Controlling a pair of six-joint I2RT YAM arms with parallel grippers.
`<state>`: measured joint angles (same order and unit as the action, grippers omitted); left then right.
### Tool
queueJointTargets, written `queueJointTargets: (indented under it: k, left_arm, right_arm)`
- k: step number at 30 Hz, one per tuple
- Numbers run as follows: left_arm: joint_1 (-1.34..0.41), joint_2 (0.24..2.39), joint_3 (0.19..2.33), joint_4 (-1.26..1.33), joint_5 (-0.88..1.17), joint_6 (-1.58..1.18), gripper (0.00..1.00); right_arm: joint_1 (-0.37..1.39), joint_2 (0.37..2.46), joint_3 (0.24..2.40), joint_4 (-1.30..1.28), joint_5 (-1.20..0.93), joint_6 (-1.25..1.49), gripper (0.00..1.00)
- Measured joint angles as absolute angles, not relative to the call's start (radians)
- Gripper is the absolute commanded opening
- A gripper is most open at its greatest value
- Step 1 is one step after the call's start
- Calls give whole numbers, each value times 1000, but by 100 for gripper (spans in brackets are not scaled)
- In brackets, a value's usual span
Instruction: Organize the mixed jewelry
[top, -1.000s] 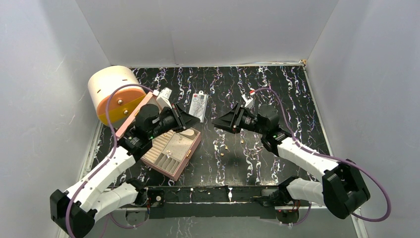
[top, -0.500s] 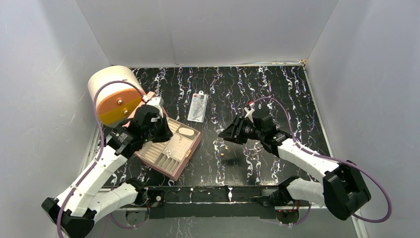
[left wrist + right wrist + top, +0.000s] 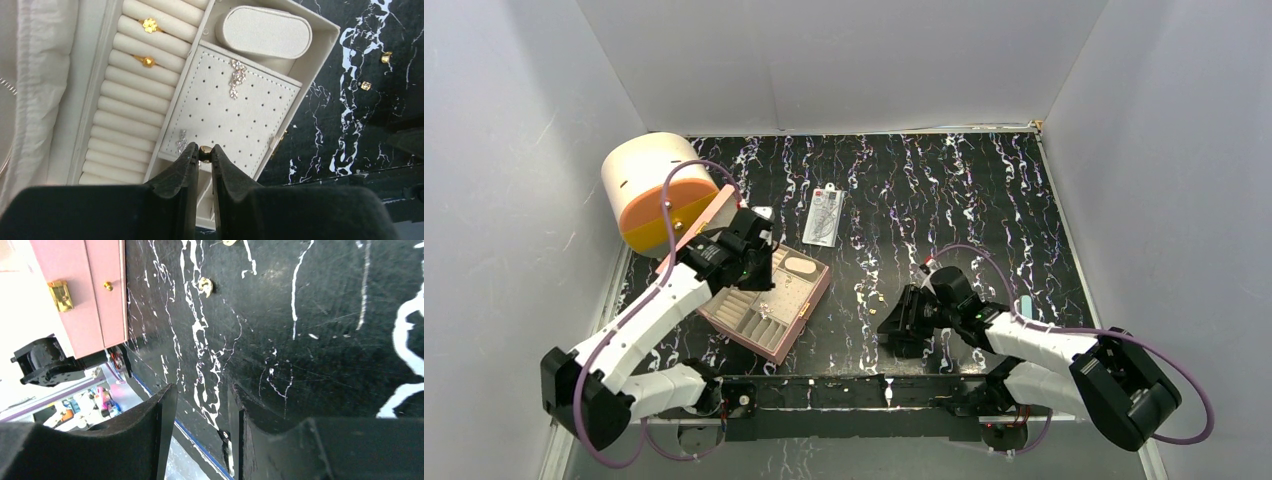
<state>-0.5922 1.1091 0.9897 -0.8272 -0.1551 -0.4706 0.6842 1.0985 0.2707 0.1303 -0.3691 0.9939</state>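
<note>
My left gripper [image 3: 204,153] pinches a tiny gold stud [image 3: 205,149], poised over the near edge of the perforated panel [image 3: 240,125]; my right gripper [image 3: 200,396] stands agape and empty, a loose stud [image 3: 205,286] lying ahead on the table [image 3: 325,340].

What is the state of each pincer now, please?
Left pincer: closed on a tiny gold stud.
Right pincer: open, holding nothing.
</note>
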Motion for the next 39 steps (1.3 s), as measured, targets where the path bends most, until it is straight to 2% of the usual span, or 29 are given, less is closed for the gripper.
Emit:
queueJointTargets:
  k: [13, 31, 39]
  left_arm:
    - [-592, 1260, 990, -757, -134, -453, 9]
    - [-593, 1266, 988, -762, -45, -456, 7]
    - [-593, 1266, 988, -784, -102, -457, 7]
  right_arm:
    - [747, 1102, 177, 310, -358, 991, 50]
    - [747, 1113, 177, 333, -318, 987, 50]
    - [747, 1113, 177, 334, -312, 987, 50]
